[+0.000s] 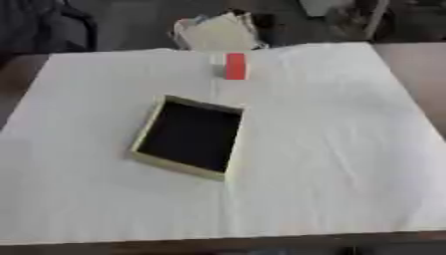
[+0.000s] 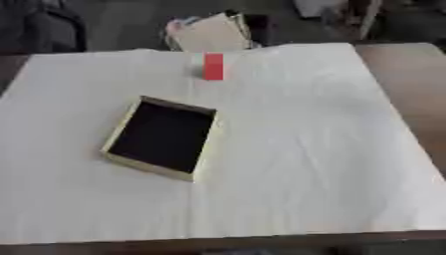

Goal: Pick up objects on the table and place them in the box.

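Neither of your hands shows in either eye view, so you cannot tell their state. The open, dark-lined box (image 1: 187,136) sits skewed left of centre on the white-covered table (image 1: 331,149). The red block (image 1: 234,65) stands upright well beyond it, near the far edge.

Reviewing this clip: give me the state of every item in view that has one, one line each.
Shallow olive-edged box with dark interior: open, nothing visible inside, lying flat and askew on the cloth.
Small red and white block: on the cloth beyond the box, apart from it, not yet in it.
White tablecloth: spread over the table, slightly creased.
Robot's hands: neither in view.
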